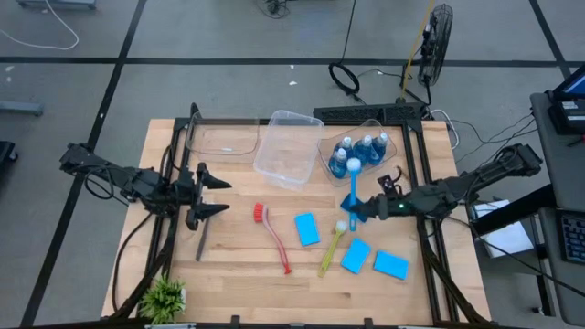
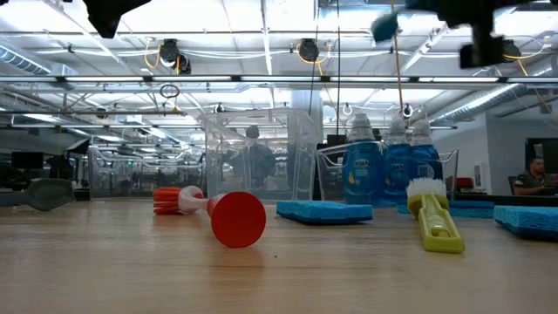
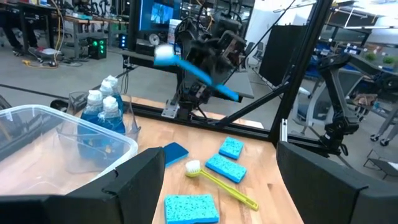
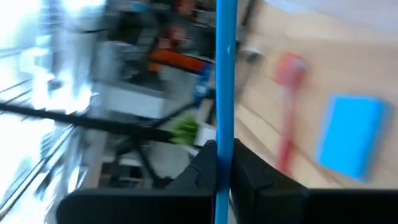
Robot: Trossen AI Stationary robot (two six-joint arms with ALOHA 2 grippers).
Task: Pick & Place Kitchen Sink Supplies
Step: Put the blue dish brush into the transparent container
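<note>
While four sponges [image 1: 307,229] lie flat, four bottles [image 1: 358,152] stand.

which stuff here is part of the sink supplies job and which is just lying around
Job: blue brush held in the right fingers, red brush, yellow brush, grey brush, sponges, bottles, clear bins.
Lying about: plant.
</note>
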